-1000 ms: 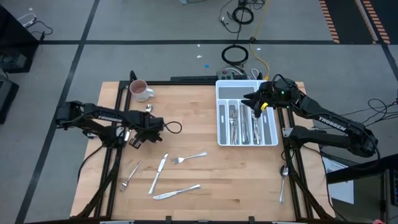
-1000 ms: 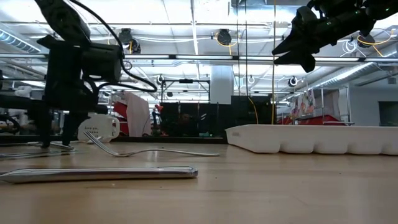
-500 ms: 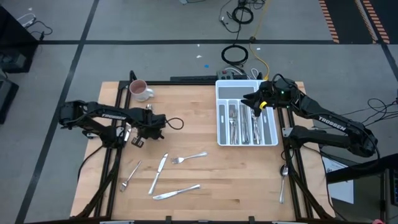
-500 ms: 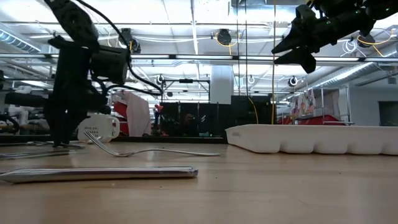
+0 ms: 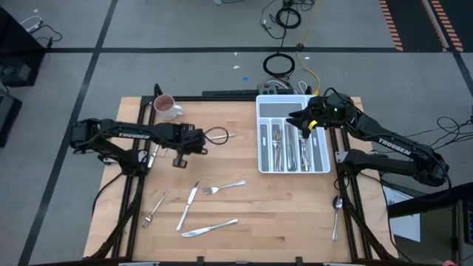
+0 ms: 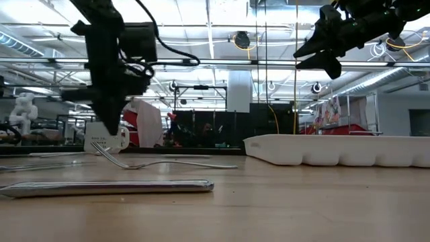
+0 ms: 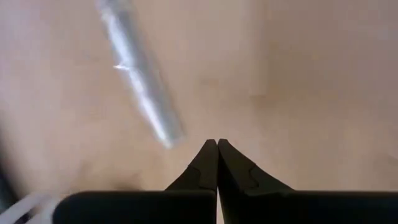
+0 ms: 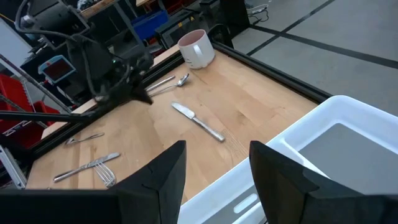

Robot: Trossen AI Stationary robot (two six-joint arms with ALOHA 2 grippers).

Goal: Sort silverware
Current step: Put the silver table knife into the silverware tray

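Since the earlier frame the left arm has swung across the desk [image 5: 244,222] toward the tray [image 5: 293,134], and its left gripper [image 7: 217,144] has its jaws pressed together, apparently on nothing. A knife [image 7: 140,81] lies just beside them, ungrasped. The right gripper [image 8: 214,162] hovers above the tray, jaws spread. Other silverware [image 5: 199,207] lies in the tray and on the table.

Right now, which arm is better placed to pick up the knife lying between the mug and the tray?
Left. The left gripper, shut and empty, is low over the table right beside the knife. The right gripper hangs open over the tray, farther away.
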